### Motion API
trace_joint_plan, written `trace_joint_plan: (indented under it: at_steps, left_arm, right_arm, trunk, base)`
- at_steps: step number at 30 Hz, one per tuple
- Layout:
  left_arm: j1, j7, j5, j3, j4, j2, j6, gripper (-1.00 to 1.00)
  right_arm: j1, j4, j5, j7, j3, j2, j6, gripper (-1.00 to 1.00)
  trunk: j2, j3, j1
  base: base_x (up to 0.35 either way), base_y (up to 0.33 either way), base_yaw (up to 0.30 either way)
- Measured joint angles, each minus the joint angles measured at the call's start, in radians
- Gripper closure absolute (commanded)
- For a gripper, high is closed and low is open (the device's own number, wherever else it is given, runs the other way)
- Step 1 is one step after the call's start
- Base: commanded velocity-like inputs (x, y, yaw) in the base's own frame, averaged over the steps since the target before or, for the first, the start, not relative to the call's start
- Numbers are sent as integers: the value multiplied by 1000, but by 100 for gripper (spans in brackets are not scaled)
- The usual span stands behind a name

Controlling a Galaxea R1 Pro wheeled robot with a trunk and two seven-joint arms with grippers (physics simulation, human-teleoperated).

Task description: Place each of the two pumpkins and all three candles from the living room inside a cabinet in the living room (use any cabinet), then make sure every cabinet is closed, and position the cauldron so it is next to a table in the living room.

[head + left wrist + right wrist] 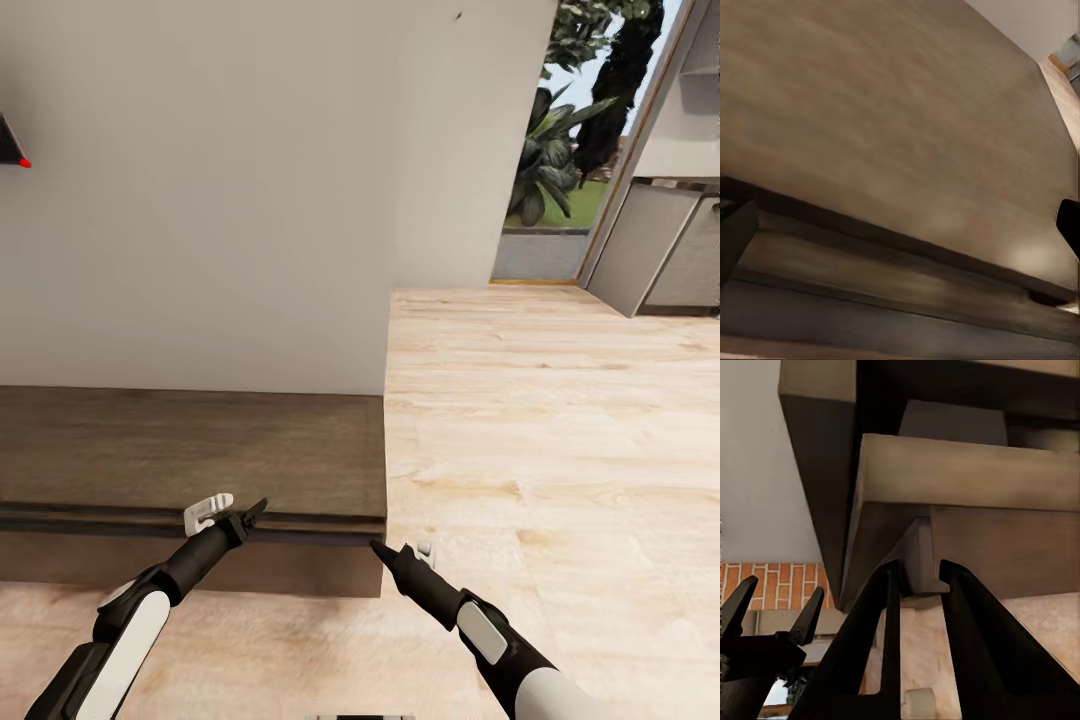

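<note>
You are standing at the right end of the cabinet [190,450], the long, low dark wood unit set against the pale wall [250,180], with its flat top bare in the head view. Your left tool [250,513] hovers at the front edge of that top, its two black fingers spread apart; in the left wrist view those fingers [735,236] sit at opposite edges of the picture with the cabinet's top and front lip between them. Your right tool [380,548] is down at the cabinet's front right corner. In the right wrist view its fingers [870,652] stand a narrow gap apart, with the lower corner of a drawer front [1005,547] just between the tips; you cannot tell whether the pads actually touch the wood. That drawer front appears to stand slightly out from the carcass, showing a dark grey inner wall [960,472] behind it, though the close angle makes this uncertain. Behind, the same view shows your left tool [772,619] against red brick [772,581]. To your right the light plank floor [560,430] runs to a glass door [570,140] with greenery outside.
</note>
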Motion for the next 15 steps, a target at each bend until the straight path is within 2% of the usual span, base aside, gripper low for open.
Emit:
trace_joint_plan:
  at_steps: [8, 15]
  left_arm:
    - [0, 0, 0, 0, 0, 0, 0, -100]
    - [0, 0, 0, 0, 0, 0, -1, -100]
  right_arm:
    - [0, -3, 2, -3, 2, 0, 0, 100]
    - [0, 3, -1, 4, 0, 1, 0, 100]
  trunk:
    - [0, 0, 0]
    - [0, 0, 0]
  base:
    - [-94, 0, 0]
    - [-29, 0, 0]
